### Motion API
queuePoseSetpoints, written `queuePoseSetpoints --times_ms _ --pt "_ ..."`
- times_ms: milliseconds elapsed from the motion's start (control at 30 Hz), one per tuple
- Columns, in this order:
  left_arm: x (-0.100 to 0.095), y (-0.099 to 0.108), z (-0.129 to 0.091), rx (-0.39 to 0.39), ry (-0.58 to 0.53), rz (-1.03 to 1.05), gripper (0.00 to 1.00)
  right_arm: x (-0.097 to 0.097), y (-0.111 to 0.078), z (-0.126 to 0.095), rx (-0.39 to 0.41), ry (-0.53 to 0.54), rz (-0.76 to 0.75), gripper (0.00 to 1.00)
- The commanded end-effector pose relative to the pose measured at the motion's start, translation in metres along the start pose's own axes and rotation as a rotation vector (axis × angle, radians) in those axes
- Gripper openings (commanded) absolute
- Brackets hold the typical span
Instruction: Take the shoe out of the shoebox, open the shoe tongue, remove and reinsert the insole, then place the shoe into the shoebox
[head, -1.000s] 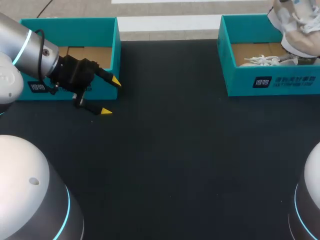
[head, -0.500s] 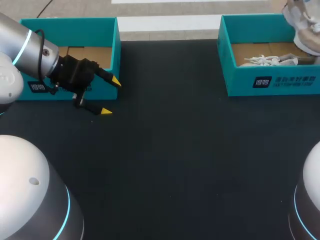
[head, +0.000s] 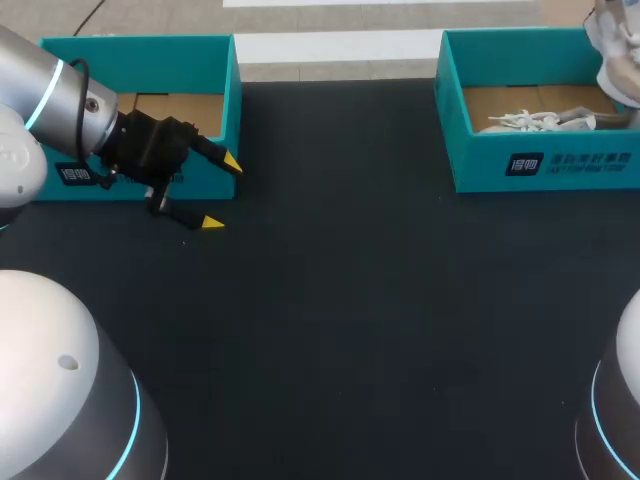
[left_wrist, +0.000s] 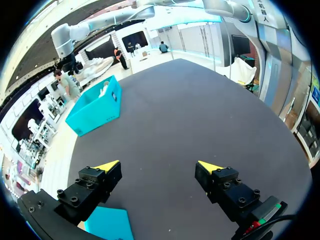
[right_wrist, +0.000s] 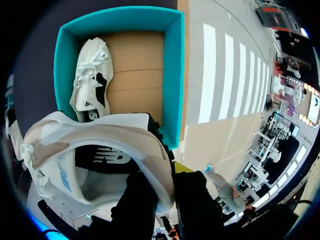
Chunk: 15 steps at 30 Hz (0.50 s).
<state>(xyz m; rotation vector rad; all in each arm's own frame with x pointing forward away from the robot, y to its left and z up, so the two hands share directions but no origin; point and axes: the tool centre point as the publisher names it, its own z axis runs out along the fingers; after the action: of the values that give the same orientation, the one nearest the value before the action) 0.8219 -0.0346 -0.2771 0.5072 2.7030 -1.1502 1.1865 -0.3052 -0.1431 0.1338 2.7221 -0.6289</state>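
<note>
**Head view.**
- Step in hand: the first one, taking the shoe out of the box. I judge the lift nearly done.
- Lifted shoe (head: 615, 40): white, above the far corner of the right shoebox (head: 545, 165), mostly cut off at the edge. My right gripper does not show here.
- Second shoe (head: 525, 121): lying inside that box.
- Left gripper (head: 222, 192): just beside the front corner of the left shoebox (head: 135, 44), fingers spread wide with nothing between them.
- Next move, as I judge it: carry the lifted shoe over the open table (head: 350, 300) and set it down where the left gripper can reach the tongue.

**Left wrist view.**
- Left gripper (left_wrist: 159, 166): yellow tips far apart over the bare table, touching nothing.
- Right shoebox (left_wrist: 97, 107): well ahead, across the table.

**Right wrist view.**
- Right gripper (right_wrist: 162, 192): dark fingers pressed on the lifted shoe's (right_wrist: 95, 145) heel collar from both sides, pinching it. A yellow tip shows beside the collar.
- The lifted shoe hangs above the right shoebox (right_wrist: 172, 75), and the second shoe (right_wrist: 90, 82) lies along one wall inside.
- Held by the collar alone, the shoe may swing.
</note>
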Motion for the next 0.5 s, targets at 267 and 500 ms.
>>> queuePoseSetpoints --times_ms 267,500 --pt "0.001 0.0 0.0 -0.002 -0.001 0.0 1.0 0.022 -0.021 -0.005 0.249 0.14 0.96 0.0" --pt "0.001 0.0 0.0 -0.002 -0.001 0.0 1.0 0.029 -0.027 -0.007 0.266 0.216 1.133 0.0"
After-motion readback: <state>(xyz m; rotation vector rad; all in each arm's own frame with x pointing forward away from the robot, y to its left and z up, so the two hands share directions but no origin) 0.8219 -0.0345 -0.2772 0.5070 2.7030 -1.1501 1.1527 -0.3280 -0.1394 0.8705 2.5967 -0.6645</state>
